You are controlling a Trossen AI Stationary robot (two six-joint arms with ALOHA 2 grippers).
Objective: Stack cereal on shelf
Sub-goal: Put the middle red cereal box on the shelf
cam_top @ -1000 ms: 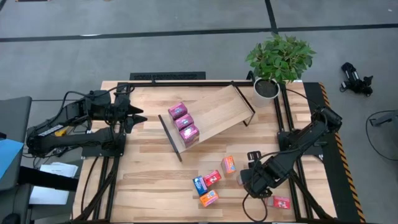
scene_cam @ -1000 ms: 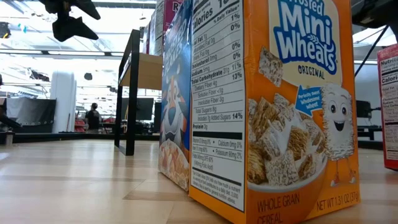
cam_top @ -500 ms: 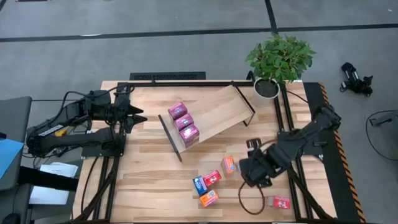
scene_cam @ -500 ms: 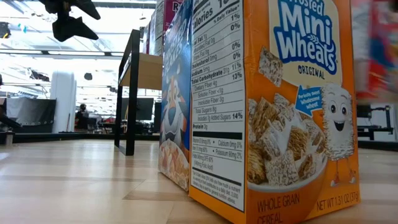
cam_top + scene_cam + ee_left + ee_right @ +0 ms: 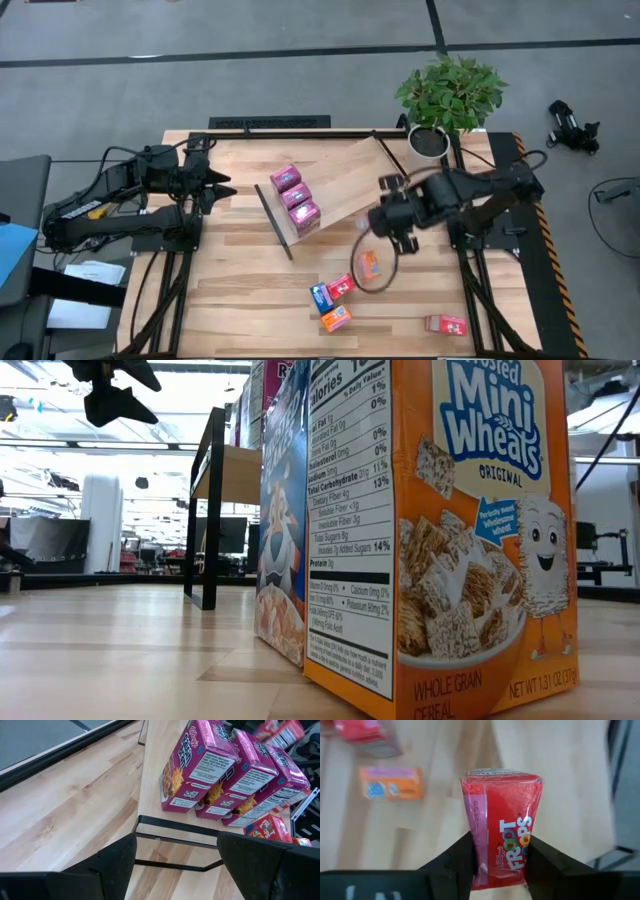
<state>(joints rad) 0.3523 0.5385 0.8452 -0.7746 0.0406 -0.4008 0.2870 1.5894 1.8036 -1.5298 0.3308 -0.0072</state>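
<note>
The shelf (image 5: 350,178), a tilted light-wood board with black end brackets, lies mid-table. Three magenta cereal boxes (image 5: 295,195) (image 5: 225,765) stand in a row at its lower left end. My right gripper (image 5: 383,220) hovers by the shelf's right half, shut on a red Froot Loops cereal box (image 5: 502,835). My left gripper (image 5: 215,185) (image 5: 175,865) waits open, left of the shelf, aimed at the magenta boxes. In the low view an orange Mini Wheats box (image 5: 470,530) fills the foreground, with a blue box (image 5: 280,560) behind it. My right gripper pinches the red box between its two fingers (image 5: 462,857), which sit on the box's two opposite narrow sides (image 5: 479,852) near the end closest to the wrist. The cardboard is dented in at the waist there. The fingers slant steeply down from above. The box is lifted clear of the table.
Loose boxes lie on the near part of the table: an orange-red one (image 5: 368,263), a red one (image 5: 341,286), a blue one (image 5: 320,297), an orange one (image 5: 336,319) and a red one (image 5: 452,324) near the right front corner. A potted plant (image 5: 450,95) stands at the far right corner.
My right gripper has risen and swung from the near right part of the table toward the far edge and the shelf's right half, turning as it went. The red box has gone with it, up and out of the low view.
</note>
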